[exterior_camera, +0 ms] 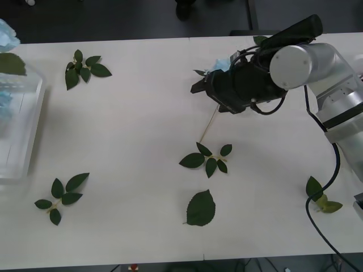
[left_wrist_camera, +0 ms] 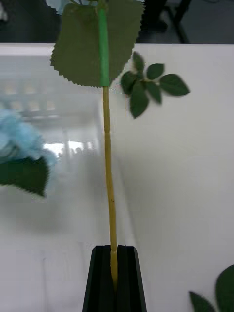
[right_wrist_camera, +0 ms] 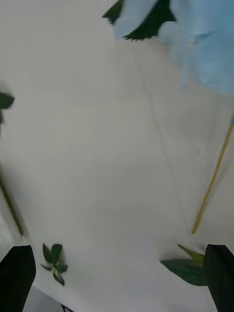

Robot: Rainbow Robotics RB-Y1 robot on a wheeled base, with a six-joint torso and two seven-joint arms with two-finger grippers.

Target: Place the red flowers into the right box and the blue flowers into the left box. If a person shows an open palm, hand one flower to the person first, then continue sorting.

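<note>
Left gripper (left_wrist_camera: 115, 278) clamped on blue flower stem (left_wrist_camera: 109, 180) above left box (exterior_camera: 22, 141); right gripper (right_wrist_camera: 119, 275) apart over table (exterior_camera: 147, 113).

My left end effector (left_wrist_camera: 113, 273) pinches a blue flower's yellow-green stem (left_wrist_camera: 108, 161) over the left box (exterior_camera: 25, 130). Another pale blue flower (exterior_camera: 222, 64) lies on the worktop beneath my right arm.

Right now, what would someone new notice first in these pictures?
The right pincer, black fingers open, reaches over the white table toward a fluffy pale-blue hydrangea head lying at its far right side. The left pincer is shut on a long yellow-green flower stem above the translucent white plastic tray at the left edge, which holds blue blooms.
</note>
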